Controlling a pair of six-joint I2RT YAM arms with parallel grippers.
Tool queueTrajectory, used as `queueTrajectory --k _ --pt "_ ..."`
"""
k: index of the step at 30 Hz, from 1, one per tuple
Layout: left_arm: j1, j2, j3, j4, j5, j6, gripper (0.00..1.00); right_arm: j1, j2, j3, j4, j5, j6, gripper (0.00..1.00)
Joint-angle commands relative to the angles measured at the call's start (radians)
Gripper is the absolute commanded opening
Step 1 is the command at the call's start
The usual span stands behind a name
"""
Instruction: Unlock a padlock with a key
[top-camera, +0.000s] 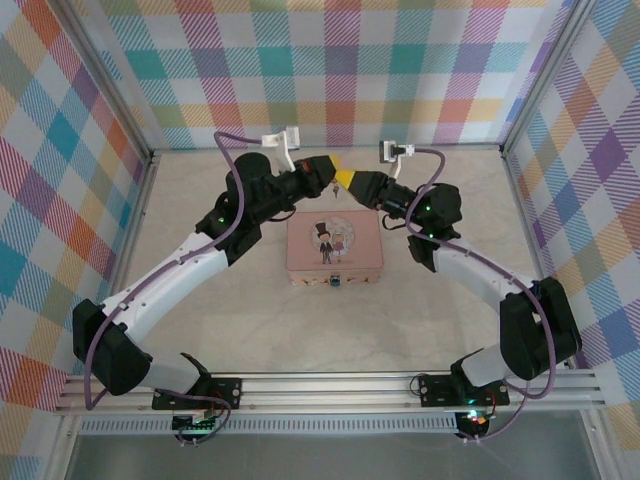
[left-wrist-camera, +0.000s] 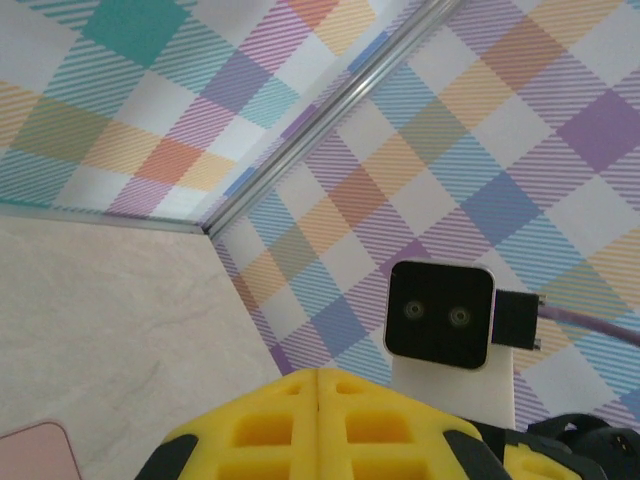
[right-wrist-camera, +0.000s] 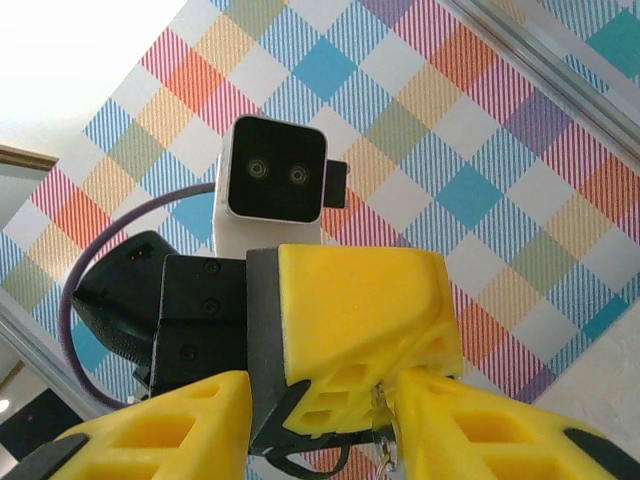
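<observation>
— What's on the table (top-camera: 200, 300)?
— A pink tin (top-camera: 334, 240) at the middle. Above its far edge the grippers meet. The left gripper (top-camera: 328, 169) is pressed shut. The right gripper (top-camera: 347, 180) is part open, fingers (right-wrist-camera: 170, 430) either side of the left's tip.
— The padlock (top-camera: 337, 281)?
— Small dark thing, middle of the tin's near side. A metal bit (right-wrist-camera: 384, 452) hangs at the left tip.

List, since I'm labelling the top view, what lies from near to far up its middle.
Near to far: rail → pink tin → left gripper and right gripper, tip to tip at about the same depth → back wall.
</observation>
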Motion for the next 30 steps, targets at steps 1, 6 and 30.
queueTrajectory --k 1,6,30 --pt "-0.016 -0.026 -0.022 0.048 -0.036 -0.015 0.0 0.025 -0.003 -0.018 0.064 0.054 0.002 0.42" --pt "-0.016 -0.037 -0.032 0.051 -0.062 -0.019 0.0 0.033 0.007 -0.038 0.088 0.077 0.018 0.36" --pt "-0.016 -0.062 -0.055 0.084 -0.092 -0.042 0.0 0.048 0.026 -0.052 -0.007 0.086 -0.013 0.37"
